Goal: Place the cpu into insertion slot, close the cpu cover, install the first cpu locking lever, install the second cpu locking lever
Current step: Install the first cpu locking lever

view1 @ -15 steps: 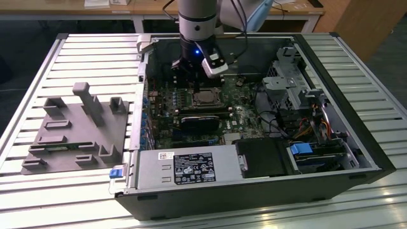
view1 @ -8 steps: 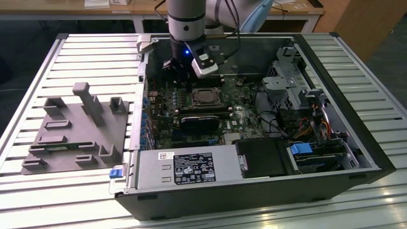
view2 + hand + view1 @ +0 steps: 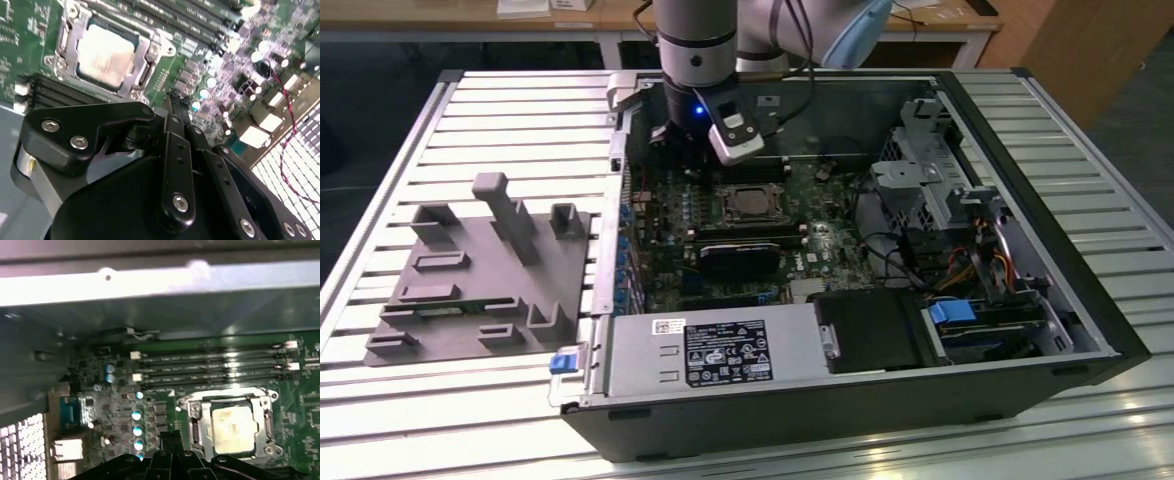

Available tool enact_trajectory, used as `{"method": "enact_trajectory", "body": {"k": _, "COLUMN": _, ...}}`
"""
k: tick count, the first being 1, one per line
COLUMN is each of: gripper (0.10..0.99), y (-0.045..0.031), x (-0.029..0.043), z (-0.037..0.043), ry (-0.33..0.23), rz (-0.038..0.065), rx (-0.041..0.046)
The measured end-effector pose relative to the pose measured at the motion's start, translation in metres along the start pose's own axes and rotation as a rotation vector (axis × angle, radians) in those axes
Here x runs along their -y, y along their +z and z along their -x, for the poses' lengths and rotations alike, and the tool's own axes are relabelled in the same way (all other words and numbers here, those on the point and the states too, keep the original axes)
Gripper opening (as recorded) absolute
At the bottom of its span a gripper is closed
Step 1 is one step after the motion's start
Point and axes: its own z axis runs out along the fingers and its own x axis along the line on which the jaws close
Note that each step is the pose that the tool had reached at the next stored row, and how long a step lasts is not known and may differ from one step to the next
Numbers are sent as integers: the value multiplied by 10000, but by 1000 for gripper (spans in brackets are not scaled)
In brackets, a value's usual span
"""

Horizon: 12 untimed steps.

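Pincer (image 3: 176, 100), clenched on nothing, is hovering just beside the cpu cover (image 3: 150, 52) framing the seated cpu (image 3: 105, 52); any off-line descent would be risking scraped board components (image 3: 206, 93) nearby.

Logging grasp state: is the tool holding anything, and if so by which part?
Nothing. The tool is shut, with nothing between its fingertips; the cpu lies apart from it, seated under the cpu cover.
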Motion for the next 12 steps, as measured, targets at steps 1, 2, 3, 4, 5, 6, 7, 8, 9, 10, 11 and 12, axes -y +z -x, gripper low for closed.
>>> {"method": "enact_trajectory", "body": {"k": 1, "gripper": 102, "y": 0, "x": 1, "z": -5, "ry": 2, "rz": 124, "rx": -12}}
{"method": "enact_trajectory", "body": {"k": 2, "gripper": 102, "y": 0, "x": 1, "z": -9, "ry": 7, "rz": 271, "rx": -26}}
{"method": "enact_trajectory", "body": {"k": 3, "gripper": 102, "y": 0, "x": 1, "z": -14, "ry": 11, "rz": 388, "rx": -38}}
{"method": "enact_trajectory", "body": {"k": 4, "gripper": 102, "y": -1, "x": 2, "z": -22, "ry": 14, "rz": 482, "rx": -46}}
{"method": "enact_trajectory", "body": {"k": 5, "gripper": 102, "y": -1, "x": 3, "z": -32, "ry": 18, "rz": 566, "rx": -54}}
{"method": "enact_trajectory", "body": {"k": 6, "gripper": 102, "y": -1, "x": 4, "z": -42, "ry": 20, "rz": 660, "rx": -63}}
{"method": "enact_trajectory", "body": {"k": 7, "gripper": 102, "y": -1, "x": 5, "z": -48, "ry": 21, "rz": 793, "rx": -77}}
{"method": "enact_trajectory", "body": {"k": 8, "gripper": 102, "y": -1, "x": 5, "z": -54, "ry": 27, "rz": 947, "rx": -90}}
{"method": "enact_trajectory", "body": {"k": 9, "gripper": 102, "y": -2, "x": 6, "z": -57, "ry": 31, "rz": 1073, "rx": -103}}
{"method": "enact_trajectory", "body": {"k": 10, "gripper": 102, "y": -2, "x": 6, "z": -59, "ry": 34, "rz": 1178, "rx": -113}}
{"method": "enact_trajectory", "body": {"k": 11, "gripper": 102, "y": -2, "x": 6, "z": -59, "ry": 36, "rz": 1215, "rx": -117}}
{"method": "enact_trajectory", "body": {"k": 12, "gripper": 102, "y": -2, "x": 6, "z": -59, "ry": 36, "rz": 1217, "rx": -116}}
